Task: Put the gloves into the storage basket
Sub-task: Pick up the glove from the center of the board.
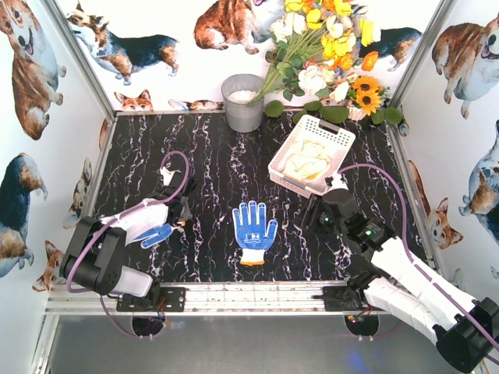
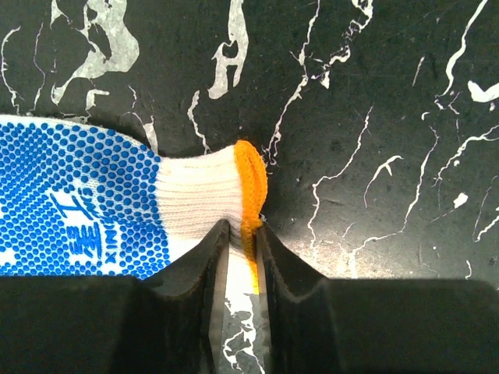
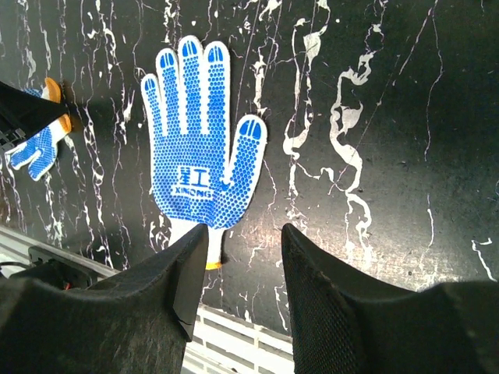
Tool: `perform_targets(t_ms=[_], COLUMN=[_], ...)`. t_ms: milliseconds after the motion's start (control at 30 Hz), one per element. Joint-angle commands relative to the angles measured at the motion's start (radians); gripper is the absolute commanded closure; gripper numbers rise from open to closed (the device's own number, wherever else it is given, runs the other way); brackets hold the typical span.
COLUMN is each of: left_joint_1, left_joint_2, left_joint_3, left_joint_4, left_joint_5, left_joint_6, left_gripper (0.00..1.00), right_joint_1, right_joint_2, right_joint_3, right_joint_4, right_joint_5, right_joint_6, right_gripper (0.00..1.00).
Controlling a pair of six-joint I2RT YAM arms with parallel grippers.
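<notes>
Blue glove (image 2: 86, 210) cuff pinched in left claw (image 2: 240, 238).

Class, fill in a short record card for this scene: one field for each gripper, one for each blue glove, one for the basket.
left gripper: closed on the orange cuff of the held blue glove
right gripper: open, holding nothing
flat blue glove: lying flat, fingers spread, untouched
storage basket: holds cream gloves
</notes>
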Motion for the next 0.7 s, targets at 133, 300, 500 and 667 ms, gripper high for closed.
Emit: perform_targets(t_ms=[133,300,500,667], left_joint_1=[0.010,-0.060,-0.214,-0.348], left_joint_2=[-0.062,-0.182,-0.323,-0.369], left_joint_3=[-0.078,-0.098,-0.097,-0.101], left_joint_4=[0.063,0.085,0.058,-0.017], left_joint_5=[0.176,0.291,0.363,0.381], left_joint_6=[0.019,0.057,0.086,0.054], left_gripper=[1.00,1.00,1.00,1.00], right_joint_1=[-0.006,-0.006,-0.006,-0.006], right_joint_2=[-0.013,-0.004,0.033,0.053], right_joint_3=[-0.026,-0.053,-0.079,-0.080], right_joint_4=[0.048,0.117,0.165,0.186], right_joint_5=[-0.023,-0.097,-0.127,-0.142], right_joint_6=[0.018,0.045,0.064,0.070], right_gripper=[0.55,0.55,0.55,0.55])
